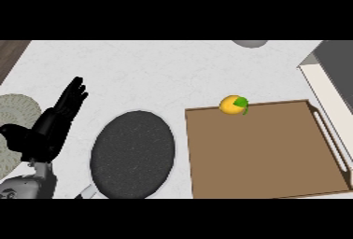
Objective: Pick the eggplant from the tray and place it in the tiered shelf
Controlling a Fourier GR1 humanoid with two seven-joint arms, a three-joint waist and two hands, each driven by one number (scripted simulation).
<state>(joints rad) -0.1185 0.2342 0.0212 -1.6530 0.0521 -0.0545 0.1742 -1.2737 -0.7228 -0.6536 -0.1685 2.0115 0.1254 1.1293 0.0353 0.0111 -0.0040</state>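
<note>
Item 1: brown tray (pixel 262 154) on the desk, a yellow-orange, green-capped fruit (pixel 234 105) at its far edge, left of the middle, no purple eggplant visible. Tiered shelf (pixel 329 93) at right. Left hand (pixel 59 116) resting, fingers straight, holding nothing. Pick and placement both outstanding.

Left hand (pixel 52 122) rests open, fingers straight up.

White speckled counter (pixel 172 70) filling the view, dark wood floor (pixel 12 53) at its upper left corner, even light, soft shadows
</note>
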